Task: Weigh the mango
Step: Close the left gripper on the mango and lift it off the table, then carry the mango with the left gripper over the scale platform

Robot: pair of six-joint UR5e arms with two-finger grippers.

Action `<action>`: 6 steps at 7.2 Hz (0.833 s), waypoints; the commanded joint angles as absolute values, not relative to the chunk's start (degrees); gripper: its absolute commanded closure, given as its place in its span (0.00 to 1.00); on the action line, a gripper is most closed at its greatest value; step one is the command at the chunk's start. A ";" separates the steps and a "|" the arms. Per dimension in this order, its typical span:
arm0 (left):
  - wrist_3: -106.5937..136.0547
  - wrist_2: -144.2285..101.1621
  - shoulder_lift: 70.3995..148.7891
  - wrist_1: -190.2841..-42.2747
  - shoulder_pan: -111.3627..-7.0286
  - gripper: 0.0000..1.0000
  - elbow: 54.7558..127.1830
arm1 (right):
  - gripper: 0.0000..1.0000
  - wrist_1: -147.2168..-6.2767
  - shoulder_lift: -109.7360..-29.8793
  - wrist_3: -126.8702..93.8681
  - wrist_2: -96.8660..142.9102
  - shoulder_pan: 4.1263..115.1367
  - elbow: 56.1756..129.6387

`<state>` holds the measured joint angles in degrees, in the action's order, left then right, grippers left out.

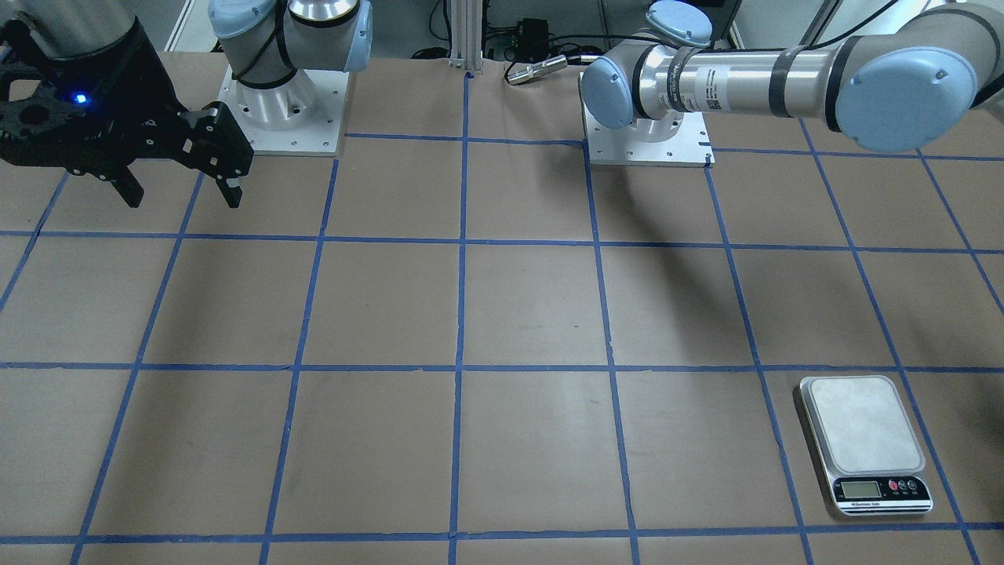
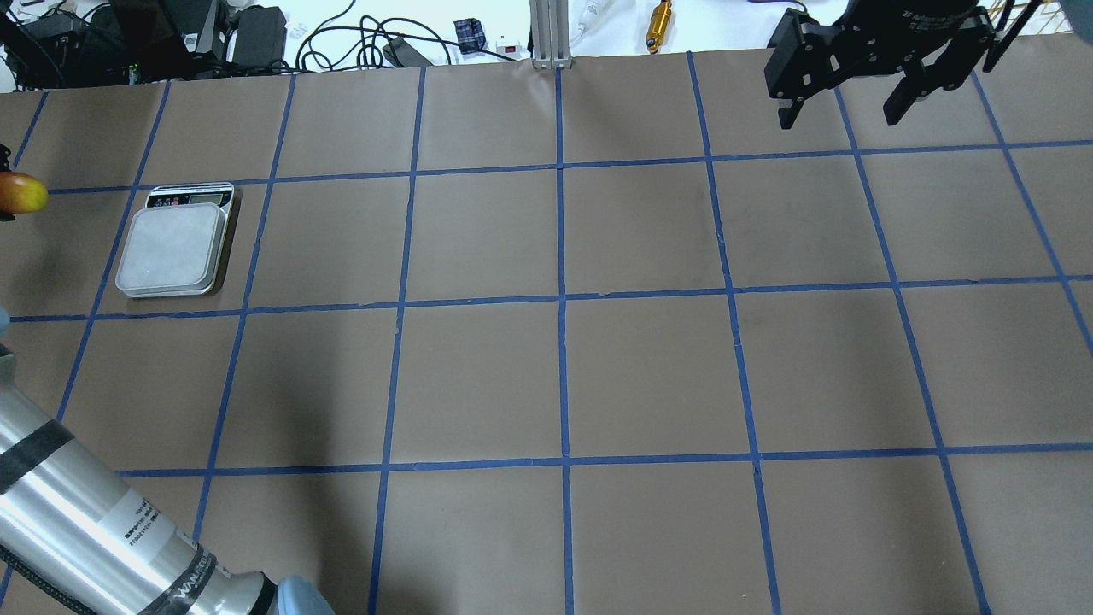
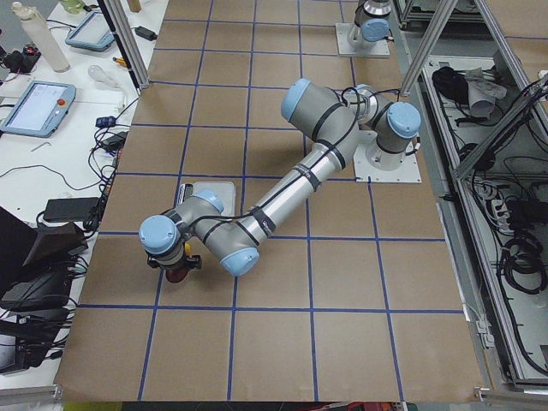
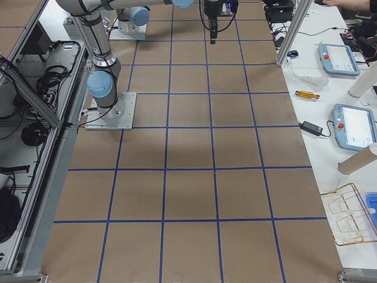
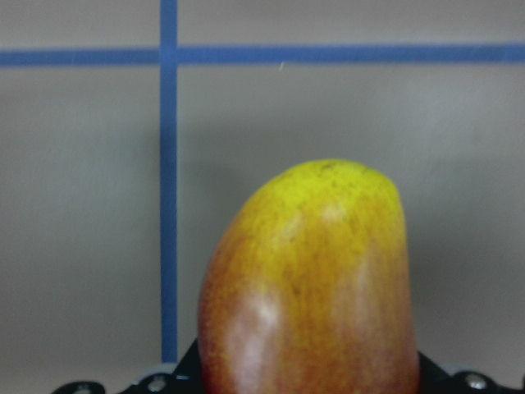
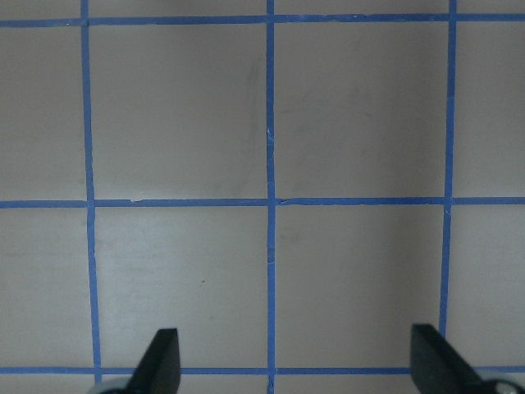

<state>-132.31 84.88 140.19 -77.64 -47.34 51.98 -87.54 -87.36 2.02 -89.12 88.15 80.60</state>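
Observation:
The mango (image 5: 312, 287), yellow at its tip and red-orange lower down, fills the left wrist view and hangs above the brown table. My left gripper (image 3: 174, 264) is shut on it; its fingers are hidden behind the fruit. The mango's yellow end (image 2: 24, 193) shows at the overhead view's left edge, to the left of the scale (image 2: 175, 243). The scale (image 1: 863, 439) is silver with a bare pan and a small display. My right gripper (image 1: 182, 188) is open and empty, high above the far side of the table (image 2: 841, 107).
The table is brown paper with a blue tape grid (image 2: 562, 299). The two arm bases (image 1: 282, 118) stand on the robot's side. Cables, tablets and tools (image 4: 347, 124) lie on the white bench beyond the table edge.

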 commanded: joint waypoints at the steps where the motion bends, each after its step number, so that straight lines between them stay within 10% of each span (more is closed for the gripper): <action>1: -130.27 85.17 131.61 -70.45 -50.34 0.94 67.26 | 0.00 -87.54 -87.45 2.02 -89.12 88.15 80.60; 6: -123.40 84.55 123.05 -61.88 -55.19 0.94 83.57 | 0.00 -87.54 -87.36 2.02 -89.12 88.15 80.60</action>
<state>-123.93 84.73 124.03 -62.70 -54.58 81.18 -87.54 -87.39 2.02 -89.12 88.15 80.60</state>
